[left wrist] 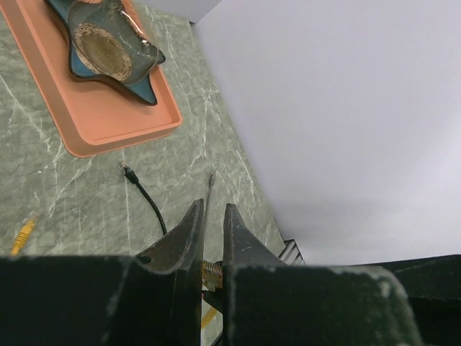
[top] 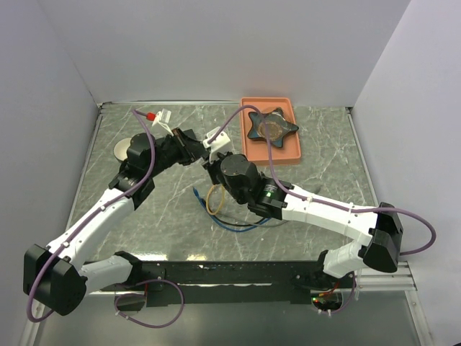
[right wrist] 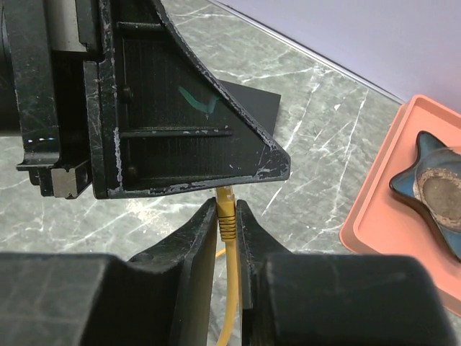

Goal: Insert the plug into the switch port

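Black left gripper (left wrist: 214, 205) sits just ahead of yellow plug (right wrist: 226, 205), closing way forward; salmon rectangular plastic tray (top: 277, 159) with dark star-shaped dish (top: 271, 126) walls right; yellow cable loop (top: 214, 199), blue cable (top: 234, 225) litter near side; grey marbled table (top: 338, 173) open far right.

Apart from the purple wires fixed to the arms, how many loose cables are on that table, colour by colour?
yellow cable: 1
blue cable: 1
black cable: 1
grey cable: 1
Total: 4
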